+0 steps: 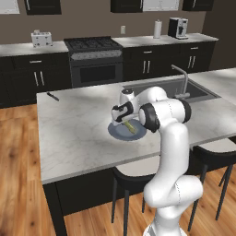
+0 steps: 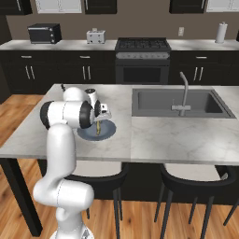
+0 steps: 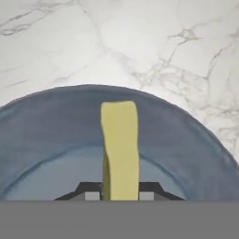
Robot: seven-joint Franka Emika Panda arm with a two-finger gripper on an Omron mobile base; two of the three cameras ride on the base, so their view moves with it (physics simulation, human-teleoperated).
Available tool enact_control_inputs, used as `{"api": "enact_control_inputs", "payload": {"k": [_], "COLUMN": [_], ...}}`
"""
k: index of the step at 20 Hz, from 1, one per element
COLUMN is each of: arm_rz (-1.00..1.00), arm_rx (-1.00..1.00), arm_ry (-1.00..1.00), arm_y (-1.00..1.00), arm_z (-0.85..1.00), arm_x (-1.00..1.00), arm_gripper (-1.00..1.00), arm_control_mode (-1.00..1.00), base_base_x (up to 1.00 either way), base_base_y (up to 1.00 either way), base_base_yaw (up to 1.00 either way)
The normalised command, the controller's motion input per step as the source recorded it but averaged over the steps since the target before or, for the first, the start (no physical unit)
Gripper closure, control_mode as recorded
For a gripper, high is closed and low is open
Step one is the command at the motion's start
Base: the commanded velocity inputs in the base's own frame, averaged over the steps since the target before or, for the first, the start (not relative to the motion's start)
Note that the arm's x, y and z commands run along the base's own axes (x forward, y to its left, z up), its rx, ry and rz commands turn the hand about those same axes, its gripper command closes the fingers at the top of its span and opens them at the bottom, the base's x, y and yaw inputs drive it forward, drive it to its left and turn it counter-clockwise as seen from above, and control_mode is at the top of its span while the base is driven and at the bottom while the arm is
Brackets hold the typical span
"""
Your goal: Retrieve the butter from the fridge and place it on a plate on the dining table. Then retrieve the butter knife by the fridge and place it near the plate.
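Yellow butter point(image 3: 120, 149), slim and straight, clamped between the dark tips of the pincer point(image 3: 119, 195) and hanging low over the blue-grey plate point(image 3: 42, 135) on the marble table point(image 1: 73, 133). Whether touching the plate yet or just above it, impossible to tell. Stick running forward out of the pincer, free end toward the plate's near rim, gripped end at the tips, jaws nearly together on its sides. Risk from here: a release made too high or at a tilt, likely sending the stick rolling toward the rim and off onto the marble; a clinging stick on opening, likely dragging away with the hand. White arm point(image 2: 60, 140) folded over the plate, blocking much of it. Butter knife point(image 1: 52, 96) lying well apart at the table's far left corner, untouched. Sink point(image 2: 177, 103) and tap off to the right.
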Motion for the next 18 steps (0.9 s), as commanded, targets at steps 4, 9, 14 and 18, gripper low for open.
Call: {"api": "enact_control_inputs", "payload": {"k": [4, 9, 14, 18], "arm_rz": [0.00, -0.06, -0.06, -0.16], "arm_rx": [0.00, -0.07, -0.16, -0.19], "arm_ry": [0.00, 0.01, 0.03, 0.09], "arm_y": [0.08, 0.08, 0.00, 0.16], "arm_z": [0.00, 0.04, 0.17, 0.31], "arm_x": [0.00, 0.00, 0.00, 0.00], "arm_gripper": [-1.00, -1.00, -1.00, -1.00], "arm_control_mode": [-1.00, -1.00, -1.00, -1.00], "base_base_x": [0.00, 0.00, 0.00, 0.00], "base_base_y": [0.00, 0.00, 0.00, 0.00], "base_base_yaw": [0.00, 0.00, 0.00, 0.00]}}
